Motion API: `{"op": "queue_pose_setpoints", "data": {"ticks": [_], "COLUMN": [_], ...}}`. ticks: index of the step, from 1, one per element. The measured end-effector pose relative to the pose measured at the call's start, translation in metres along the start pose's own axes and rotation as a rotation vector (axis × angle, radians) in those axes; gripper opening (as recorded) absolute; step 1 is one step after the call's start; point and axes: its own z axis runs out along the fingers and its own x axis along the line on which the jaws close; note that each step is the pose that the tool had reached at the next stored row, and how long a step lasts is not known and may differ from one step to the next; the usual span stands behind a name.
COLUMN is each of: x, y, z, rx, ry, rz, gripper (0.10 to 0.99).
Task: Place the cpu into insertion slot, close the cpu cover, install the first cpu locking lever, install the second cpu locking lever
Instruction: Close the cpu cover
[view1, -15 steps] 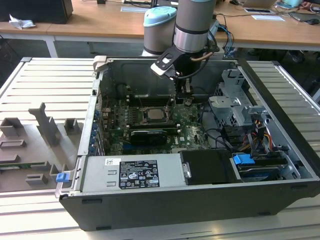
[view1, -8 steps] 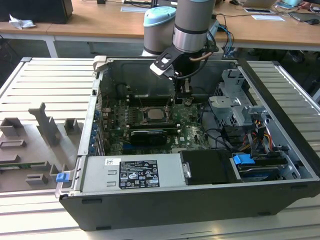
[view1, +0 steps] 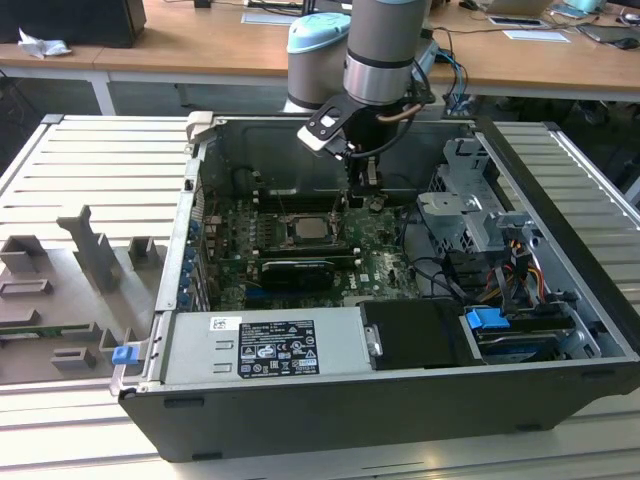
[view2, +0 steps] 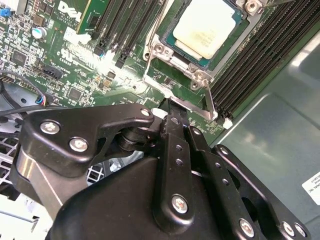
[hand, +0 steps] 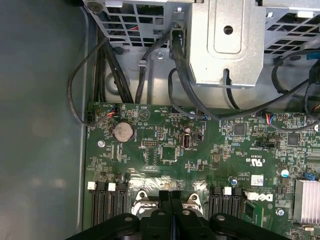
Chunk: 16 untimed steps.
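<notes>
One arm reaches down into the open computer case (view1: 300, 430) in the exterior view, its gripper (view1: 366, 195) low over the motherboard (view1: 385, 268) and just beside the insertion slot (view1: 281, 226), on the exterior view's right of it. The cpu (view1: 305, 229) lies flat inside that slot. The case also holds a grey power supply (view1: 270, 345) along its near wall and a metal drive cage (view1: 470, 215) at the exterior view's right. In the second wrist view the gripper (view2: 168, 104) has its two black fingers pressed together with nothing seen between them. Its tip rests at the raised silver cpu cover (view2: 192, 107), whose long axis runs along the slot edge that faces the gripper. Beyond the cover, the cpu (view2: 206, 29) is seated in the insertion slot (view2: 198, 76), and the cpu cover (view2: 161, 49) stands open, the pale face uncovered. Black memory slots (view2: 250, 70) flank the socket. In the first wrist view the clenched gripper (hand: 170, 194) hangs over the green motherboard (hand: 200, 150), with black cables (hand: 115, 75) and the drive cage (hand: 225, 40) beyond the board's far edge.
</notes>
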Motion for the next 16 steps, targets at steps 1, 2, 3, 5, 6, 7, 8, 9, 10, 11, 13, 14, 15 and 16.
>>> {"op": "queue_pose_setpoints", "data": {"ticks": [1, 2, 3, 5, 6, 7, 8, 9, 10, 11, 13, 14, 15, 16], "x": [0.0000, 0.0000, 0.0000, 0.0001, 0.0001, 0.0001, 0.0001, 0.0001, 0.0001, 0.0002, 0.0002, 0.0002, 0.0002, 0.0002], "y": [-0.0003, -0.0005, -0.0010, -0.0019, -0.0024, -0.0028, -0.0030, -0.0032, -0.0035, -0.0037, -0.0046, -0.0050, -0.0055, -0.0058], "z": [0.0000, 0.0000, 0.0000, 0.0000, 0.0000, 0.0000, 0.0000, 0.0000, 0.0000, 0.0000, 0.0000, 0.0000, 0.0000, 0.0000], "rx": [0.000, 0.000, 0.000, 0.000, 0.000, 0.000, 0.000, 0.000, 0.000, 0.000, 0.000, 0.000, 0.000, 0.000], "ry": [0.0000, 0.0000, 0.0000, 0.0000, 0.0000, 0.0000, 0.0000, 0.0000, 0.0000, 0.0000, 0.0000, 0.0000, 0.0000, 0.0000], "rz": [0.000, 0.000, 0.000, 0.000, 0.000, 0.000, 0.000, 0.000, 0.000, 0.000, 0.000, 0.000, 0.000, 0.000], "gripper": [0.106, 0.106, 0.106, 0.106, 0.106, 0.106, 0.106, 0.106, 0.106, 0.106, 0.106, 0.106, 0.106, 0.106]}}
